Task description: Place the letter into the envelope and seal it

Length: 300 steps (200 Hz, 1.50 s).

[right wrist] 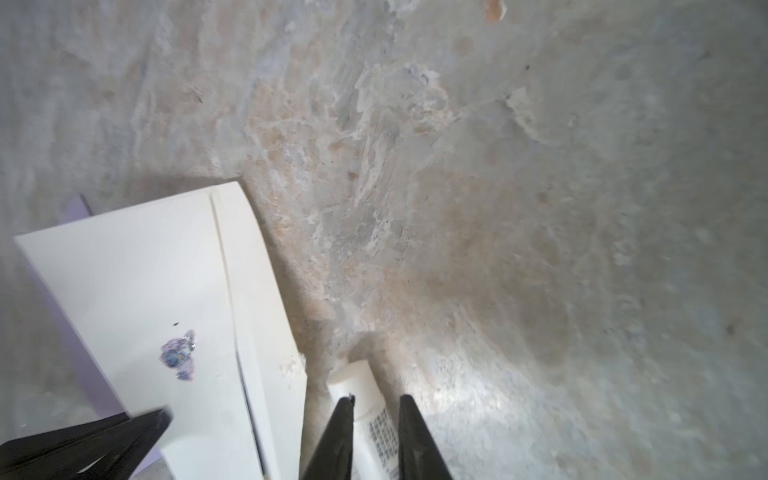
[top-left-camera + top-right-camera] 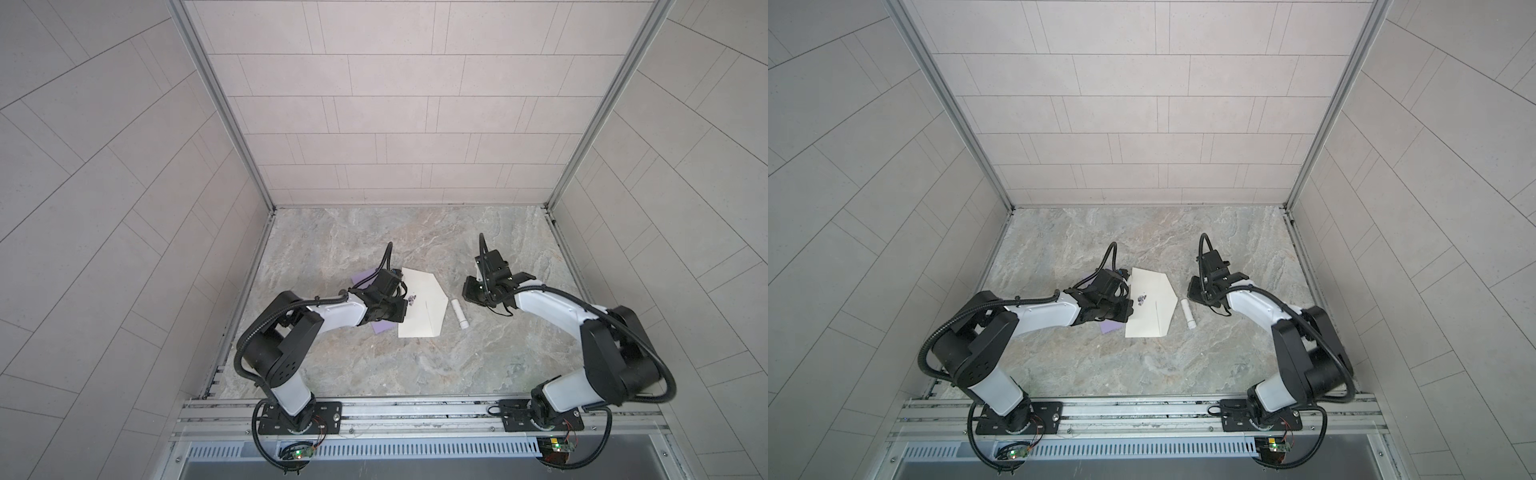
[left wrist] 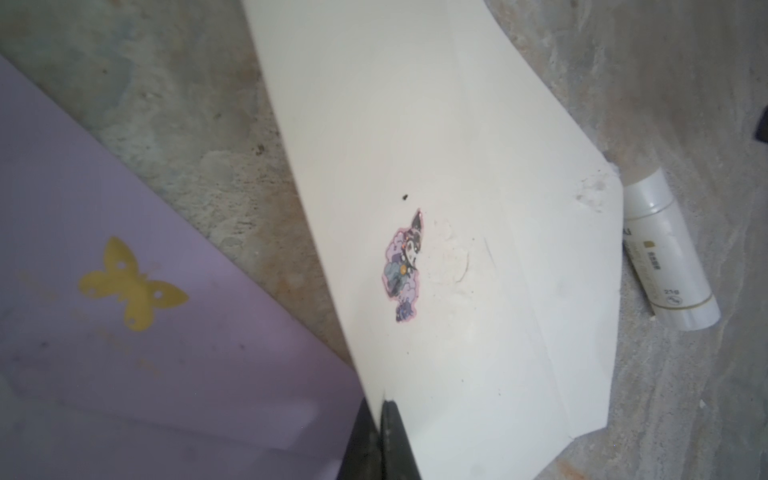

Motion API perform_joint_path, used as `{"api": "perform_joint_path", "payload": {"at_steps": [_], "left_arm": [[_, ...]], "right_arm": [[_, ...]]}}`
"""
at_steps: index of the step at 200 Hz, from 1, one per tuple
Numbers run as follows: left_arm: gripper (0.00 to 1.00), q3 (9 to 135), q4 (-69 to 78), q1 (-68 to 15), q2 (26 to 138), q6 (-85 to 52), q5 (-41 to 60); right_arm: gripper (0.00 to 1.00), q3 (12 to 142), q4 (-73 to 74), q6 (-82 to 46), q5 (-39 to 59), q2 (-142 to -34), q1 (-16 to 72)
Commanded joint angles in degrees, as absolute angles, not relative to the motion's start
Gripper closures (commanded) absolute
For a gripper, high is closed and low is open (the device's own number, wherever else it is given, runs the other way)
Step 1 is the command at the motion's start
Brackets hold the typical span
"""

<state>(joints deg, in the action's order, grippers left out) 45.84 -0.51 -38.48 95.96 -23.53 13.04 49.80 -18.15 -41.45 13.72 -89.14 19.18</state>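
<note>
The white envelope (image 2: 419, 307) lies on the table with its pointed flap open toward the right and a small sticker on its face (image 3: 401, 266). The purple letter (image 2: 384, 326), with a gold butterfly (image 3: 133, 286), lies partly under the envelope's left side. My left gripper (image 3: 380, 415) is shut on the envelope's left edge (image 2: 401, 309). My right gripper (image 1: 376, 397) hangs just above the far end of a white glue stick (image 2: 460, 314). Its fingers are a small way apart and the stick lies flat on the table below them.
The stone-patterned table (image 2: 415, 374) is boxed in by tiled walls at the back and on both sides. A metal rail (image 2: 415, 411) with both arm bases runs along the front. The glue stick (image 3: 665, 257) lies right beside the flap's tip.
</note>
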Motion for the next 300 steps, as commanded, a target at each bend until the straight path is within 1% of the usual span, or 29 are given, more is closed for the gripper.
{"api": "perform_joint_path", "payload": {"at_steps": [1,18,81,125,162,206,257,300], "left_arm": [[1.0,46.1,-2.9,-38.3,96.0,-22.7,12.6],[1.0,46.0,-3.1,-38.4,95.6,-22.6,12.5],[1.0,45.7,-3.2,-38.4,95.2,-22.3,12.4],[1.0,46.1,-3.4,-38.5,95.7,-22.3,12.7],[1.0,46.3,-3.7,-38.4,95.7,-22.1,13.2],[1.0,46.9,-4.5,-38.5,95.9,-22.1,13.9],[1.0,47.5,-5.2,-38.4,95.7,-21.8,14.0],[1.0,47.1,-4.9,-38.5,95.6,-22.1,13.4]], "right_arm": [[0.84,51.1,-21.0,-39.3,17.3,-96.0,19.2],[0.86,51.0,-19.7,-39.8,18.0,-98.8,20.0],[0.86,49.5,-17.0,-42.2,17.2,-99.1,24.6],[0.86,50.5,-16.4,-42.4,17.1,-96.9,26.1],[0.86,54.5,-19.0,-40.0,17.5,-95.7,28.5],[0.86,59.6,-20.1,-39.1,18.7,-100.1,31.5],[0.88,66.2,-21.0,-40.1,21.9,-108.1,34.4],[0.88,67.3,-21.4,-41.7,22.6,-110.9,36.4]]}}
